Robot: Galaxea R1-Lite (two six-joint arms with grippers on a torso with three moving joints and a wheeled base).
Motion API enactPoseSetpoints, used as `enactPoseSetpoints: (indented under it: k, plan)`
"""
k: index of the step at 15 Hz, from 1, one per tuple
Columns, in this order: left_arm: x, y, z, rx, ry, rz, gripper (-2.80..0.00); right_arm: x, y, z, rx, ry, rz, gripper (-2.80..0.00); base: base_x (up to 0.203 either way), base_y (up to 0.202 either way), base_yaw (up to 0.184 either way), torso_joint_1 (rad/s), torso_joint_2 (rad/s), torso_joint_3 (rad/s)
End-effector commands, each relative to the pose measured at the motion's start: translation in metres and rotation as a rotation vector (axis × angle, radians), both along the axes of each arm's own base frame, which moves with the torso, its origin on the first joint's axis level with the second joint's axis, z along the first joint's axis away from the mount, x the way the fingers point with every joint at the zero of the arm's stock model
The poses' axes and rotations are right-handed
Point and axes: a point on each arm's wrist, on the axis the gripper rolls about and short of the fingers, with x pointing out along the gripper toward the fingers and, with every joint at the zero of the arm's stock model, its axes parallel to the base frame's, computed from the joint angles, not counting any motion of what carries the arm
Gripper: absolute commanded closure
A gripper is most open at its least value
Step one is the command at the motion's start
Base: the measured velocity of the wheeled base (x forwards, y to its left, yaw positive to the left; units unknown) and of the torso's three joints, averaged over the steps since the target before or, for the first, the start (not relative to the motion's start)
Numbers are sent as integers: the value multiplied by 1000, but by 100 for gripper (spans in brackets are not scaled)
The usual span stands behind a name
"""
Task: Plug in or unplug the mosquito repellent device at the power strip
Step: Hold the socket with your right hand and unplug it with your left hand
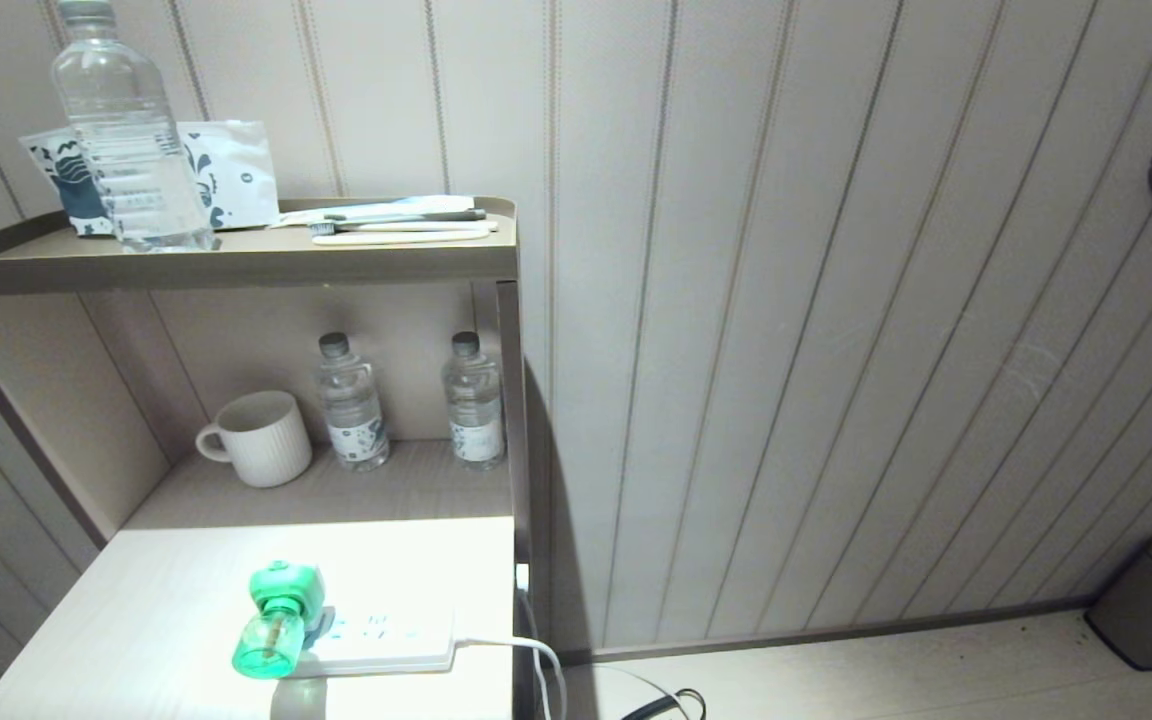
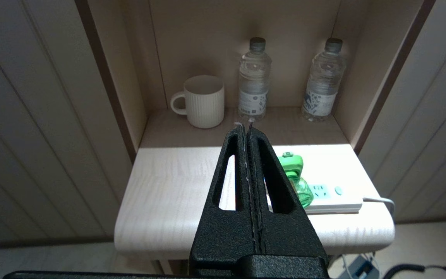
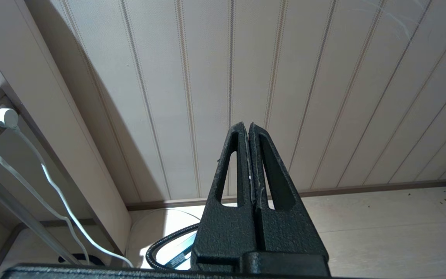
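Repellent device (image 1: 278, 620) plugged into power strip (image 1: 391, 640) near worktop (image 1: 136, 600) front edge. Left claw (image 2: 246, 130) closed, empty, short of worktop. Right claw (image 3: 245, 128) closed, empty.

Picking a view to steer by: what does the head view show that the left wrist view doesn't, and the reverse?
Head view only: the top shelf with a large water bottle, a printed packet and toothbrushes, plus a bin on the floor. Left wrist view only: the left tool, shut, short of the table. Both: the mosquito repellent device at the power strip, the mug and two small bottles.
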Motion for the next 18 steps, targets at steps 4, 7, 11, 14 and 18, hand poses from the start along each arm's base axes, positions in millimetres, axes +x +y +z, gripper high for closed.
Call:
enactPoseSetpoints:
  k: [4, 7, 11, 14, 18]
  plan:
    - [50, -1, 57, -5, 380, -11, 0, 0, 0, 0, 0, -1, 0, 0, 0, 0, 0, 0, 0, 0]
    - [95, -2, 68, -22, 639, -52, 0, 0, 0, 0, 0, -1, 0, 0, 0, 0, 0, 0, 0, 0]
    - [149, -10, 61, -116, 957, -116, 0, 0, 0, 0, 0, -1, 0, 0, 0, 0, 0, 0, 0, 0]
    - [163, -39, 48, -119, 1092, -226, 0, 0, 0, 0, 0, -1, 0, 0, 0, 0, 0, 0, 0, 0]
    - [196, -68, 29, -118, 1214, -139, -280, 0, 0, 0, 0, -1, 0, 0, 0, 0, 0, 0, 0, 0]
